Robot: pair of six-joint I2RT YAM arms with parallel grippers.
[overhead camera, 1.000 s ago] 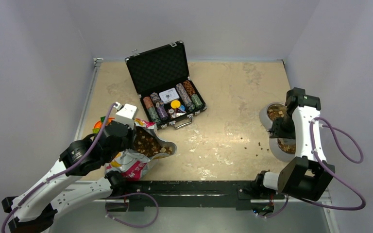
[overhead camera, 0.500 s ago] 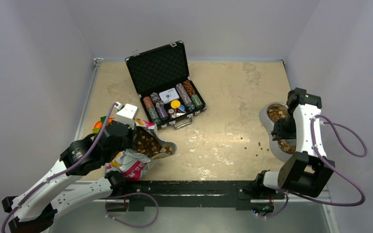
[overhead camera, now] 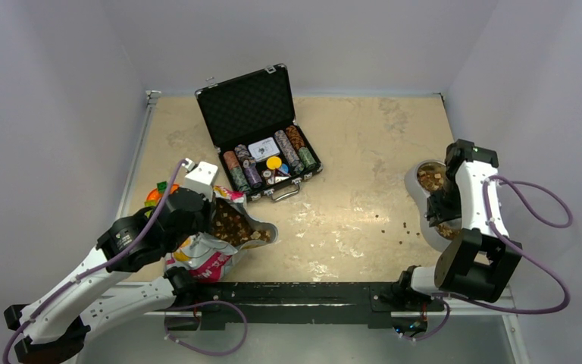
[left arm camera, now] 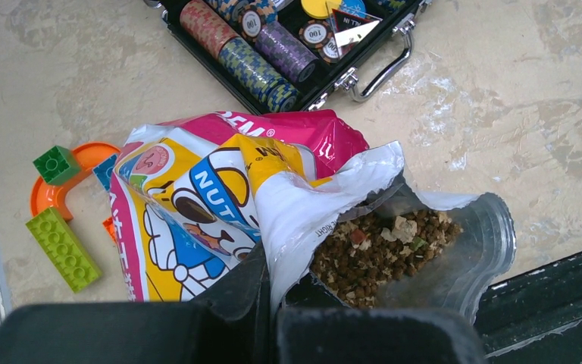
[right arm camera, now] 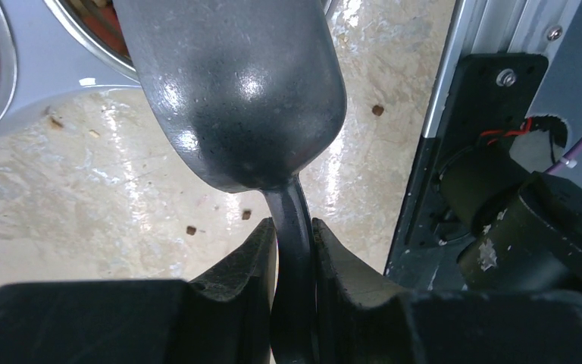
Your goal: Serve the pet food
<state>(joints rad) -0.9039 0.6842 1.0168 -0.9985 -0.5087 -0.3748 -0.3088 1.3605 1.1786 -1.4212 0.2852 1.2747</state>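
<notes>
The pet food bag [overhead camera: 211, 258] lies open at the near left, brown kibble [overhead camera: 233, 224] showing in its mouth. My left gripper [overhead camera: 206, 218] is shut on the bag's torn white edge [left arm camera: 295, 220], beside the kibble [left arm camera: 383, 250]. My right gripper [overhead camera: 441, 208] is shut on the handle of a black scoop [right arm camera: 231, 91], whose rounded back faces the wrist camera. The scoop is over the near bowl [overhead camera: 447, 230] of a grey double feeder [overhead camera: 413, 182]. Both bowls hold kibble. The scoop's inside is hidden.
An open black case [overhead camera: 261, 136] of poker chips stands at the back centre, and its chips [left arm camera: 261, 57] are just beyond the bag. Green and orange toy bricks [left arm camera: 61, 246] lie left of the bag. Loose pellets [overhead camera: 394, 224] lie left of the feeder. The black base rail [overhead camera: 303, 296] runs along the near edge.
My right wrist has shifted a little toward the near edge over the near bowl, and it has turned. The left arm and the bag have barely moved.
</notes>
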